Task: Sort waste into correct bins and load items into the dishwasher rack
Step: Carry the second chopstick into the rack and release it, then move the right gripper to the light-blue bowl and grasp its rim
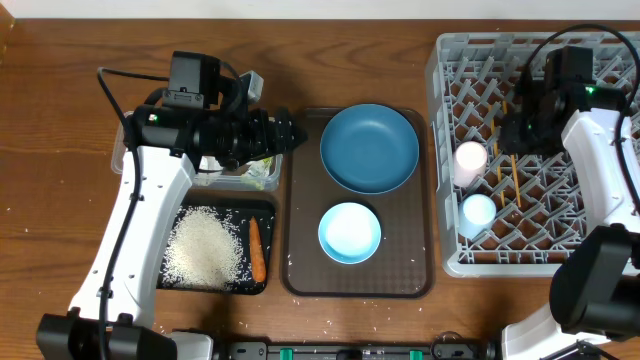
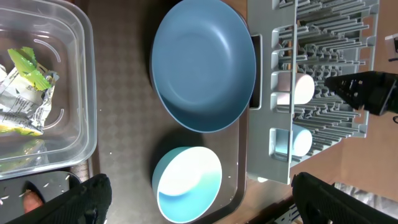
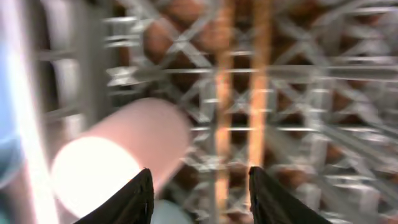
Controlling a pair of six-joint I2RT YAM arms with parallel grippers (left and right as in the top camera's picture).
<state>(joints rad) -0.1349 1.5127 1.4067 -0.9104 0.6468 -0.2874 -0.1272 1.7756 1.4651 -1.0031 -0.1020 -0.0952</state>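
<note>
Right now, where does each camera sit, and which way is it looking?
Overhead: fixed above the table, facing straight down; both arms show, left gripper and right gripper.
Left wrist: on the left arm, facing across the dark-blue plate and bowl toward the rack; two dark fingers at the bottom.
Right wrist: blurred, close above the rack, facing the chopsticks; fingers at the bottom.
Shared: all three see the pink cup.

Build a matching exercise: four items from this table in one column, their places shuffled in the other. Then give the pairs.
Items
1. carrot
2. wrapper
3. pink cup
4. small bowl

Places
A. in the grey rack
B. on the brown tray
C. in the black tray
D. in the clear tub

Pairs: 1-C, 2-D, 3-A, 4-B
</note>
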